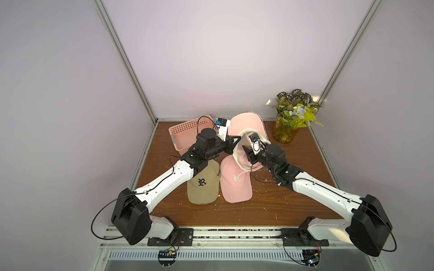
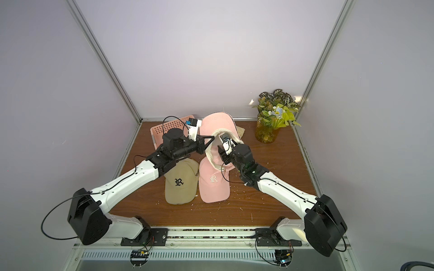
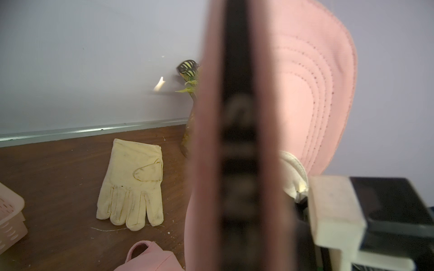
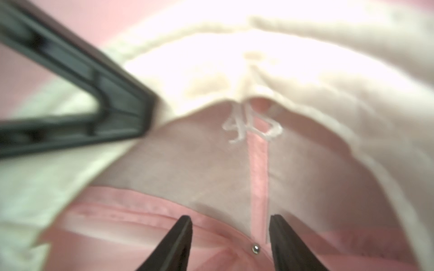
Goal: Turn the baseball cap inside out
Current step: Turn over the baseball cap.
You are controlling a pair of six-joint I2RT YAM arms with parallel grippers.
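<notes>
Right wrist view: my right gripper inside raised pink fabric baseball cap, jaws apart, gripping nothing (white embroidery ahead, blurred). In a top view, my left gripper pinched tight on cap's cream sweatband, cap lifted above brown wooden table, brim toward back wall, beside pink plastic basket.

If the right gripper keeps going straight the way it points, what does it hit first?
Probably the inner crown of the lifted pink cap, near its small metal stud. The right gripper sits inside the cap, jaws apart; how much gap remains is unclear.
</notes>
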